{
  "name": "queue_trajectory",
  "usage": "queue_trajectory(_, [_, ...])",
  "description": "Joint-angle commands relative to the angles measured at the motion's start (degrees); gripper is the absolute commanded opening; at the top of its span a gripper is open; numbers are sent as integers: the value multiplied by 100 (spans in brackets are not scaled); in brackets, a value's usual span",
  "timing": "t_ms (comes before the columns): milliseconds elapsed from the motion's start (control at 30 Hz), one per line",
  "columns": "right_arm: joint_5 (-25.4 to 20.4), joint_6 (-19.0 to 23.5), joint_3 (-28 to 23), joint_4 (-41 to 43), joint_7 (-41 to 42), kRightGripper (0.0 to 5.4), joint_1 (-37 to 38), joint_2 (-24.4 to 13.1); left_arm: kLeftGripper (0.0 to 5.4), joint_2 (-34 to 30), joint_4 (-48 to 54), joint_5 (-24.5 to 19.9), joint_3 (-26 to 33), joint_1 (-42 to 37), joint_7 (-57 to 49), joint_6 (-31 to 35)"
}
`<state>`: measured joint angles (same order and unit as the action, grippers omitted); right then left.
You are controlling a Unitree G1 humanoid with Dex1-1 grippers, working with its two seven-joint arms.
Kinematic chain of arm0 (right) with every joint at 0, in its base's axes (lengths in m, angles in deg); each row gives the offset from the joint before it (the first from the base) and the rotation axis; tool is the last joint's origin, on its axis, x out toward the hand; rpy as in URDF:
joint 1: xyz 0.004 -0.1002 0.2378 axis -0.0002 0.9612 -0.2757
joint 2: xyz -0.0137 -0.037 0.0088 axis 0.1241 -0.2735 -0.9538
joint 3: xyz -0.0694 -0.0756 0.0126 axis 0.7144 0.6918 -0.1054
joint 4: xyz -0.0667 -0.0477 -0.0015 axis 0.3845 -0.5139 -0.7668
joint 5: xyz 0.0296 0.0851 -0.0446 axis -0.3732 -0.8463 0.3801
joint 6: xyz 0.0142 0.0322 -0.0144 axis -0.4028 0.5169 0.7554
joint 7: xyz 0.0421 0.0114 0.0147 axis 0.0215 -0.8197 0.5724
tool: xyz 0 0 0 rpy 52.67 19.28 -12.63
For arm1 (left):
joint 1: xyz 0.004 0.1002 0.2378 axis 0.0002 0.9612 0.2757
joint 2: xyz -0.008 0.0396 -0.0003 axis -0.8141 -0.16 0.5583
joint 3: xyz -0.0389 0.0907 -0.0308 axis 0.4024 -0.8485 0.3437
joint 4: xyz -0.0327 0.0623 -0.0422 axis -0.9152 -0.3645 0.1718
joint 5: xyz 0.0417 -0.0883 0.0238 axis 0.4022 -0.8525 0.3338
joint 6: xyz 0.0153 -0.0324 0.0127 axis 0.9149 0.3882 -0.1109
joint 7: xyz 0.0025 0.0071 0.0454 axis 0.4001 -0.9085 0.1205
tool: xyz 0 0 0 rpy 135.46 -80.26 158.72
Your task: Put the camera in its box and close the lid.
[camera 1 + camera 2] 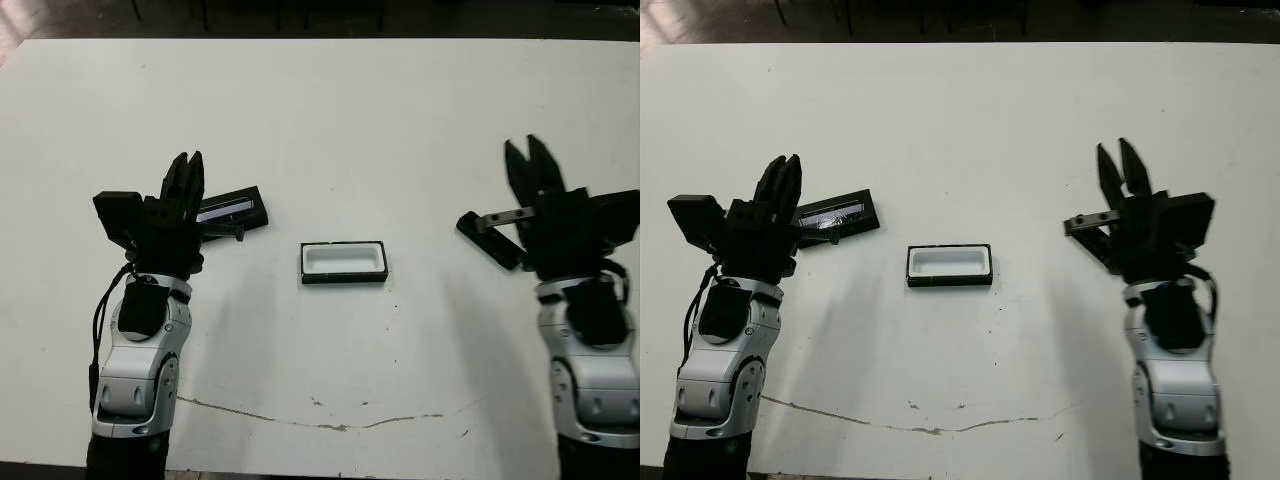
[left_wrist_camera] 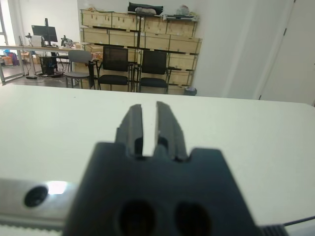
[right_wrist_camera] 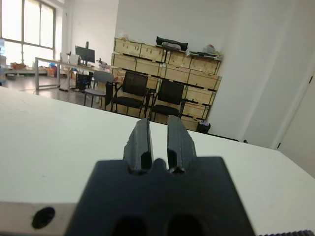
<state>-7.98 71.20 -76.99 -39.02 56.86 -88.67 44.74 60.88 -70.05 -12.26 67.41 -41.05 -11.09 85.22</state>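
The box (image 1: pixel 343 262), a shallow black tray with white lining, lies open and empty at the table's middle. The lid (image 1: pixel 233 209), a flat black slab with a silvery strip, lies to the left of the box, right beside my left gripper (image 1: pixel 189 165). That gripper hovers shut, with only a thin slit between its fingers and nothing held. The camera (image 1: pixel 486 240) shows as a slim black bar on the table, partly hidden behind my right gripper (image 1: pixel 525 150). The right gripper is also shut and holds nothing. Both wrist views show the fingers, bare table and the room beyond.
The white table (image 1: pixel 330 120) stretches far beyond both grippers. A thin crack or scuff line (image 1: pixel 330 424) runs along its near part. Chairs and wooden crates (image 2: pixel 142 37) stand in the room past the far edge.
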Motion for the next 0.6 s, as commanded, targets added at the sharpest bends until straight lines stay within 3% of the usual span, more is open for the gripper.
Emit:
queue_trajectory(33, [-237,134,-285,-114,250,0,83,-283,3,-41,-2,-6,35,127,15,49])
queue_trajectory(200, [-302,132,-536,-263,689,0,214,-792,3,-58,19,42,18,158,-7,70])
queue_trajectory(300, [-424,572,-608,-68,919,0,342,-1108,3,-73,18,45,12,156,11,75])
queue_trajectory(400, [-896,1223,-729,110,1215,36,423,-1319,0,-77,2,22,25,145,23,88])
queue_trajectory(600, [-1590,1660,-866,-315,1829,160,355,-1565,0,-133,-26,52,43,134,53,59])
